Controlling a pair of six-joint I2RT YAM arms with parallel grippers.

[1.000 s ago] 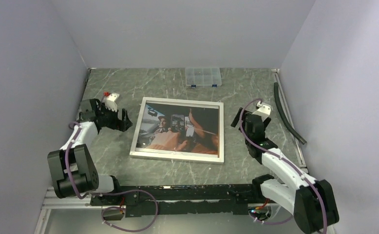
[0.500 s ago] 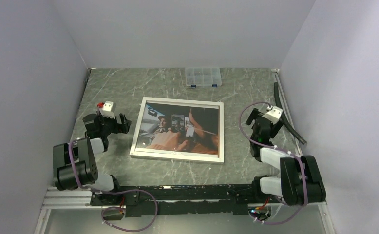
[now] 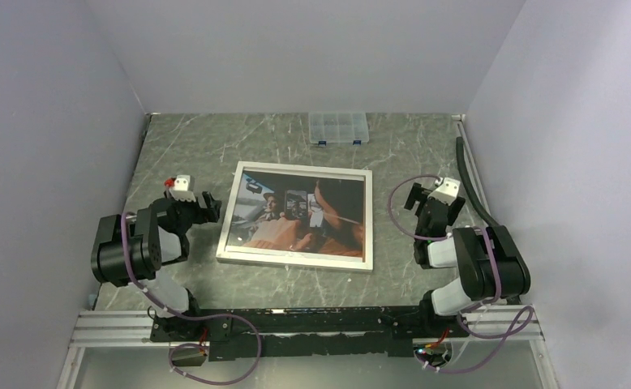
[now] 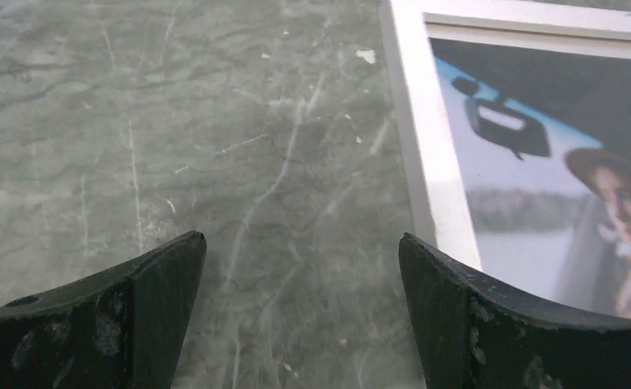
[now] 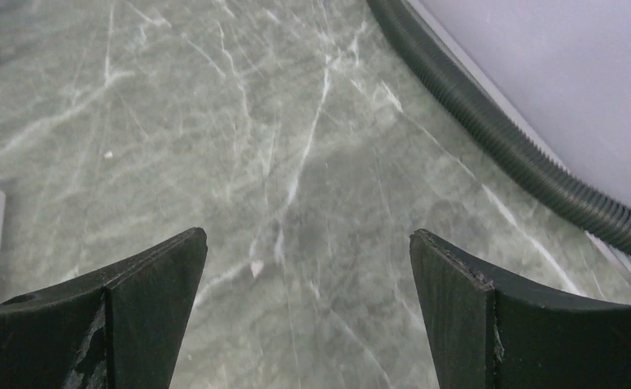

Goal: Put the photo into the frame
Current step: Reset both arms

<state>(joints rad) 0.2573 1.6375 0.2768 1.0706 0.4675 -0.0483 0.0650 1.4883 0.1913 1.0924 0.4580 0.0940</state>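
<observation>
We see the rectangular white frame [image 3: 225, 228], flat, glossy dark photo [image 3: 300, 215] inside, lying between our left gripper [image 4: 302, 243] and right gripper [image 5: 308, 241], both spread wide, holding nothing

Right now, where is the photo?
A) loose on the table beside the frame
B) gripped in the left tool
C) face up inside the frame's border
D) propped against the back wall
C: the photo shows face up within the white border of the frame; the left tool and right tool are open and empty.
</observation>
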